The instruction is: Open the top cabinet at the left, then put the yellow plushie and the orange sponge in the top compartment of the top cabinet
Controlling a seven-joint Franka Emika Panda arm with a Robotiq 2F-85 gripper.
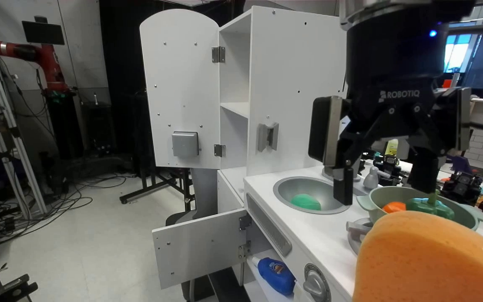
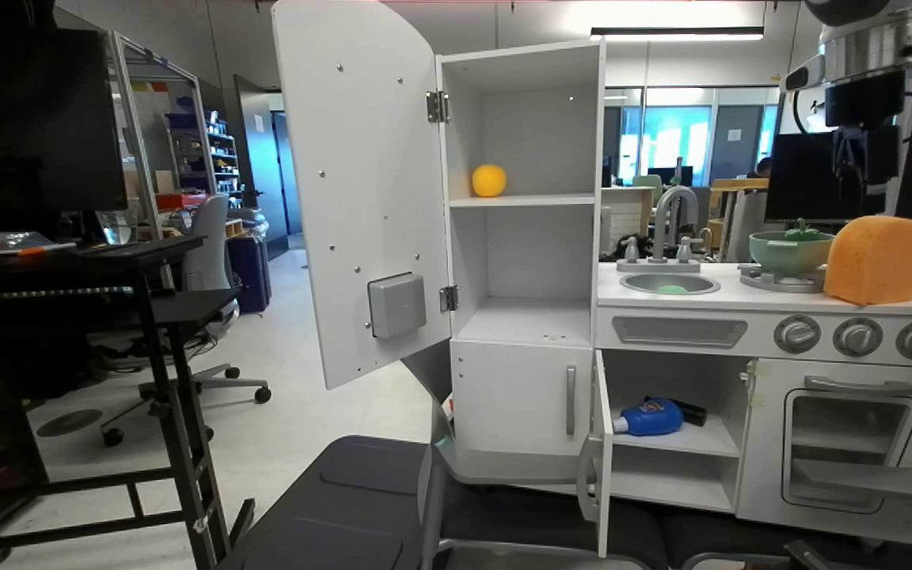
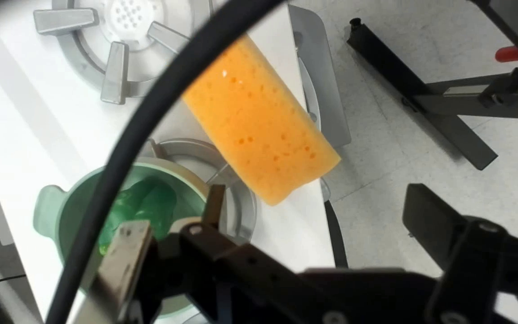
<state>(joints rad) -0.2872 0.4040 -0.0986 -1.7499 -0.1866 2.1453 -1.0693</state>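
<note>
- The claw (image 1: 383, 183) is hanging in the air higher than the counter (image 1: 325, 235), its two fingers (image 3: 430, 220) standing wide apart, as the wrist view and an exterior view are showing.
- Just past the fingers in the wrist view, the orange sponge (image 3: 259, 121) is resting on the counter's front edge — between two burners (image 3: 115, 74), near the green bowl (image 2: 777, 253) but apart from it.
- The bowl is sitting on one of these and holding a green pepper (image 1: 421, 205) and something orange (image 1: 393, 206), mostly hidden.
- Along the counter, the sink (image 1: 296, 188) is holding a green thing (image 1: 305, 202) that I cannot name.
- Under the sink, the cupboard door (image 1: 199, 247) is standing open, and a blue bottle (image 2: 650, 417) is lying on its side inside.
- Well apart from the claw, the door (image 2: 377, 182) of the top cabinet (image 1: 300, 63) is hanging wide open, and the yellow plushie (image 2: 489, 180) is sitting in the top compartment (image 2: 539, 127) — on the shelf (image 2: 535, 201), near the hinge-side wall (image 2: 462, 142).
</note>
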